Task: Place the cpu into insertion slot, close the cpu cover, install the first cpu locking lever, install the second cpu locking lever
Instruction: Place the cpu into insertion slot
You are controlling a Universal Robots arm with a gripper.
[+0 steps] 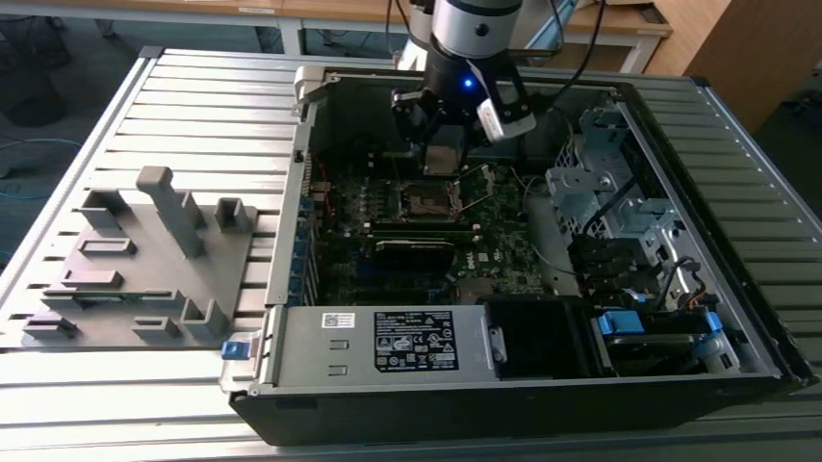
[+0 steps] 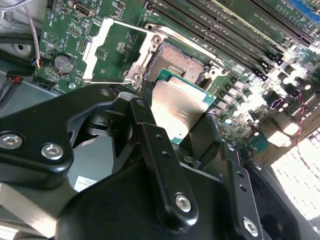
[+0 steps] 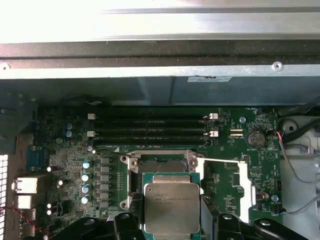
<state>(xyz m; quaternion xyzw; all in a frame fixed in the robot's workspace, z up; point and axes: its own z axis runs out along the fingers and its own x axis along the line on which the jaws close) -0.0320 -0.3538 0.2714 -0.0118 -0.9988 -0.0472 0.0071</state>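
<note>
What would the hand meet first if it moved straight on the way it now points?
Probably the open insertion slot: the hand holds the cpu just short of it, with the cpu cover lying open beside it. Depth is hard to judge.

Robotics laboratory workstation where I work. An open computer case [image 1: 514, 385] lies on its side on a slatted metal table [image 1: 192, 87], its green motherboard [image 1: 385, 260] exposed. A grey fixture plate [image 1: 129, 289] of moulded blocks sits beside the case on the exterior view's left, and wooden desks [image 1: 334, 12] stand beyond the case.
</note>
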